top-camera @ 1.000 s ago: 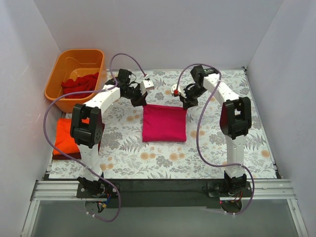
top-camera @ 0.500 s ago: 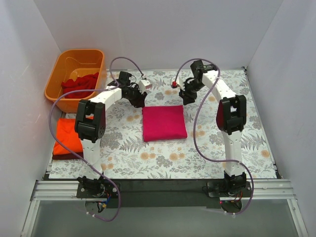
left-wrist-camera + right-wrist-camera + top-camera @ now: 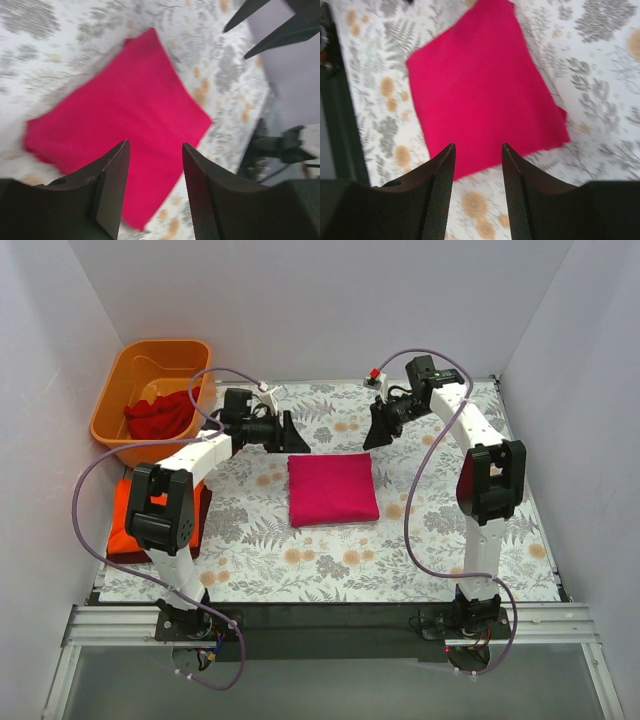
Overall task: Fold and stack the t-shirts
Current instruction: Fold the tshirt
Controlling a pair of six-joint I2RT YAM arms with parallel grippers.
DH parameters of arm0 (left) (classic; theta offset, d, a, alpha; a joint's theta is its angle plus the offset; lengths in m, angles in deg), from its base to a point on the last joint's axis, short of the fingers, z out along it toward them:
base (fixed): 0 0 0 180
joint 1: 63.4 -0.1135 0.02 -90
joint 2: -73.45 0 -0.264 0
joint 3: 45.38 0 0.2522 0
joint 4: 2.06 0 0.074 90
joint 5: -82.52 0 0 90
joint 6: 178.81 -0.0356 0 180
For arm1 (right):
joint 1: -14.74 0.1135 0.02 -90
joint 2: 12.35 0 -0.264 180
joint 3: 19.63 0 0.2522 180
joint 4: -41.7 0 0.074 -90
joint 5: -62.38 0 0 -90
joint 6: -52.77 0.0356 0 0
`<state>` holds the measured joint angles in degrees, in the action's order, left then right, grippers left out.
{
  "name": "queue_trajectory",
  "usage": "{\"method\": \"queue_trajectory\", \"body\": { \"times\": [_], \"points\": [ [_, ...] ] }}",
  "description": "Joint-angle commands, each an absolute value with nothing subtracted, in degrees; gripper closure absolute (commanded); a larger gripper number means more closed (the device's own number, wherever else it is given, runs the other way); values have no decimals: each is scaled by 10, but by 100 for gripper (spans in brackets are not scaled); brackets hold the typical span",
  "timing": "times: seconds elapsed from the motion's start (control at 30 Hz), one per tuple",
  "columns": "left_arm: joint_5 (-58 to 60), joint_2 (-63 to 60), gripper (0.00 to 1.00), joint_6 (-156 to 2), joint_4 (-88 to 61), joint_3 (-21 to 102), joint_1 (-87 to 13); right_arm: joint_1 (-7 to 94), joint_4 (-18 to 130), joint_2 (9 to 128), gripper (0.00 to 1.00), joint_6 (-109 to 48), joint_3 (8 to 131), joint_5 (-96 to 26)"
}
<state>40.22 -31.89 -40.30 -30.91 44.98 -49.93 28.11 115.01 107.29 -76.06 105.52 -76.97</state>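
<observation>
Starting at the near left of the floral table (image 3: pixel 300 562), a folded bright orange t-shirt (image 3: pixel 125 512) is seen, partly covered by the left arm (image 3: pixel 160 515). Further in, at the middle of the table, the magenta-pink t-shirt (image 3: pixel 332 490) is laid flat. It is folded into a tidy rectangle and is touched by neither arm. Just beyond its far edge, the left gripper (image 3: pixel 154 145) and the right gripper (image 3: pixel 478 145) are held above the table, one off each far corner. The jaws of both are parted and nothing is gripped between them. In each wrist view the pink cloth is seen through the gap. At the far left corner, a deep red t-shirt (image 3: pixel 160 418) is bunched inside the orange tub (image 3: pixel 160 362).
</observation>
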Motion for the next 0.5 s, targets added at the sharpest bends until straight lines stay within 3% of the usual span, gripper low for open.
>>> {"method": "queue_trajectory", "body": {
  "times": [0.0,0.13,0.47],
  "points": [
    [456,-329,55,-182,-189,410,-480,292,1091,1099,52,-628,1042,-869],
    [429,-403,55,-115,-135,428,-478,292,1060,1184,53,-577,1081,-879],
    [408,-536,56,-193,-213,527,-500,265,984,1283,55,-543,1094,-797]
  ]
}}
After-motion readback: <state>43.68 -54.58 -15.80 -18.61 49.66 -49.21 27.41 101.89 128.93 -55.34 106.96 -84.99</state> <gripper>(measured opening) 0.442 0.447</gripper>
